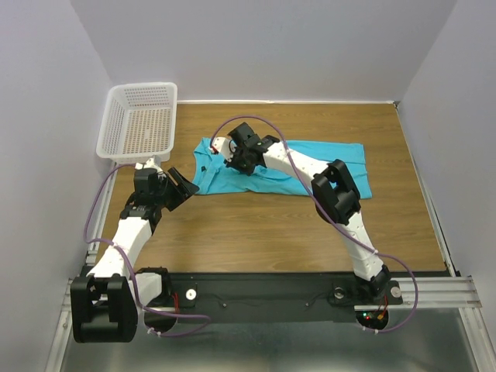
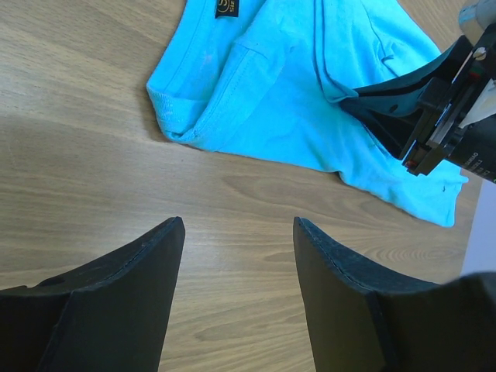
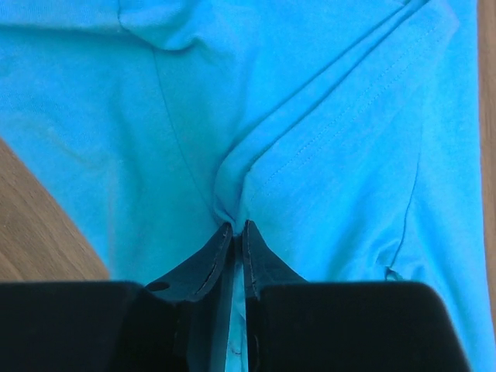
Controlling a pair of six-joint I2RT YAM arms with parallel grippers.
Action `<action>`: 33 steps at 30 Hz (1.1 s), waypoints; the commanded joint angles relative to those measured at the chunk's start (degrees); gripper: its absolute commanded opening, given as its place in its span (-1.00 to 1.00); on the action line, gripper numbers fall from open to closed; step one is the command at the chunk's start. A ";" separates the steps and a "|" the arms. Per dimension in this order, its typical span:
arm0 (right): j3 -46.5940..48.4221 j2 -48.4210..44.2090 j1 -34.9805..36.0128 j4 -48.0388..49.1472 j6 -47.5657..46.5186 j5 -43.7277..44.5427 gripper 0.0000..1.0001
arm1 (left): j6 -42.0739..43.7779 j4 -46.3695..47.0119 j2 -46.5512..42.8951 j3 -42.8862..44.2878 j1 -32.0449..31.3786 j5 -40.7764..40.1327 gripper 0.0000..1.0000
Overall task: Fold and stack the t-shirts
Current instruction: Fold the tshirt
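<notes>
The right gripper point(image 3: 238, 226) pinches a raised fold of the turquoise shirt point(image 3: 333, 139) on the wooden table point(image 1: 271, 232); the left gripper point(image 2: 239, 222), spread apart, hovers near the shirt's edge.

**Wood-topped table boxed in by plain pale walls**

A table point(image 1: 256, 232) with a warm brown wood-grain top fills the middle of the overhead view. Three plain, pale grey-lilac walls close it in: a back wall point(image 1: 287, 46), a left wall point(image 1: 39, 116) and a right wall point(image 1: 465, 116). A thin white strip point(image 1: 310, 101) runs where the tabletop meets the back wall. A black plate point(image 1: 256, 287) lies along the near edge on silver metal rails point(image 1: 434, 291), with a dull grey metal sheet point(image 1: 271, 349) below. The light is soft and even, casting faint shadows on the wood
</notes>
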 commanded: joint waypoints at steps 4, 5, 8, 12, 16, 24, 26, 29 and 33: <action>4.15 -2.49 -1.89 4.17 5.24 3.14 -0.95 | 1.84 0.62 -0.16 -0.62 0.38 0.33 0.39; 4.23 -2.58 -2.68 4.70 6.12 3.75 -0.96 | 1.93 0.70 -0.16 -0.71 0.38 0.33 0.39; 4.06 -2.76 -3.83 6.46 7.88 5.43 -0.96 | 1.76 0.97 0.28 -0.79 0.47 0.42 0.39; 3.71 -2.41 -4.53 9.27 9.99 11.74 -0.88 | 1.93 1.06 0.45 -0.53 0.47 0.59 0.39; 3.53 -2.05 -4.80 10.33 10.52 14.48 -0.76 | 2.11 0.97 0.63 -0.36 0.47 0.51 0.39; 2.65 -2.14 -5.24 10.85 10.96 16.59 -0.39 | 2.46 1.15 1.33 -0.62 0.47 0.68 0.39; 2.48 -2.14 -5.33 10.94 11.22 17.12 -0.33 | 2.46 1.23 1.42 -0.71 0.47 0.68 0.39; 2.57 -1.97 -5.76 11.21 11.58 19.14 -0.28 | 2.46 1.49 1.51 -0.88 0.47 0.68 0.39; 2.92 -1.96 -7.25 11.38 12.10 20.38 -0.28 | 2.46 1.50 1.77 -0.88 0.47 0.86 0.39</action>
